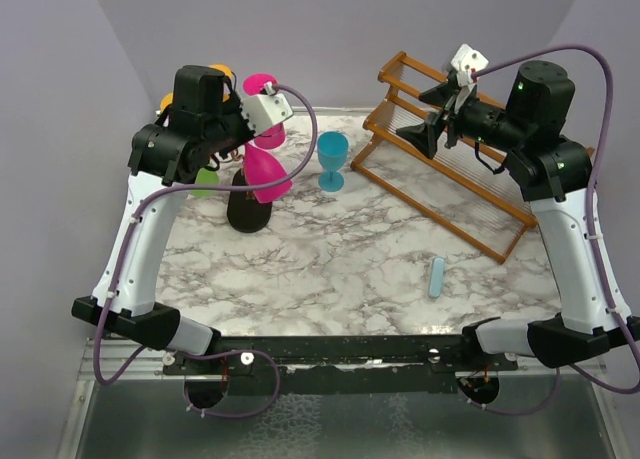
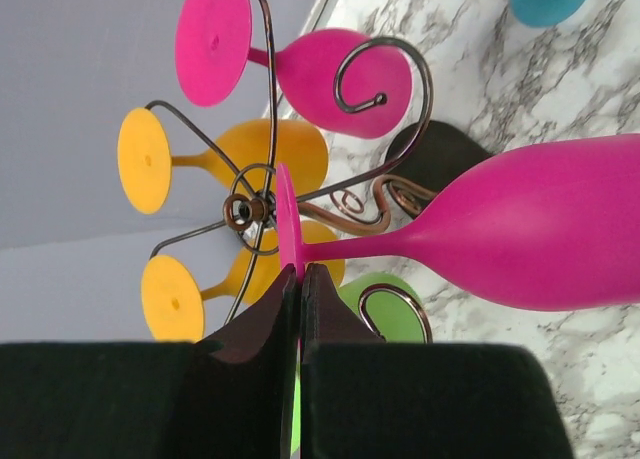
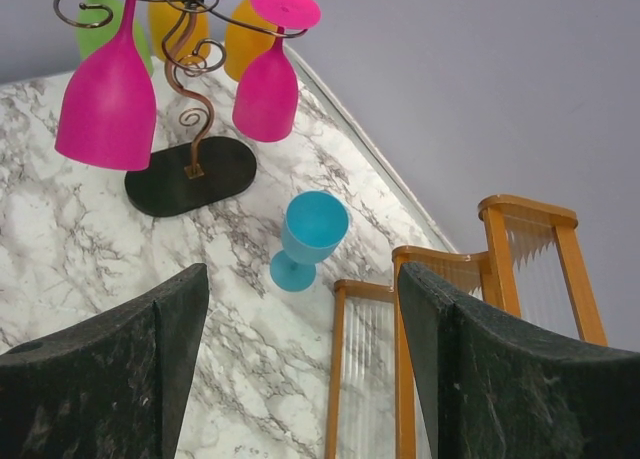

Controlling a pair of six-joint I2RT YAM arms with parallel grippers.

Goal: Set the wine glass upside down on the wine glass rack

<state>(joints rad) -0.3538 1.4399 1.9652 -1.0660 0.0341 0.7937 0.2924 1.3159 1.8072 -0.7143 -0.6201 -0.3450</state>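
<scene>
Our marble bench has its open room in the middle and front. The wooden slatted rack crowds the back right edge, and the wire wine glass rack sits tight in the back left corner. The opaque magenta wine glass is bowl-down at the rack's hub, its foot pinched by our left pincer. The right pincer is spread wide.
</scene>
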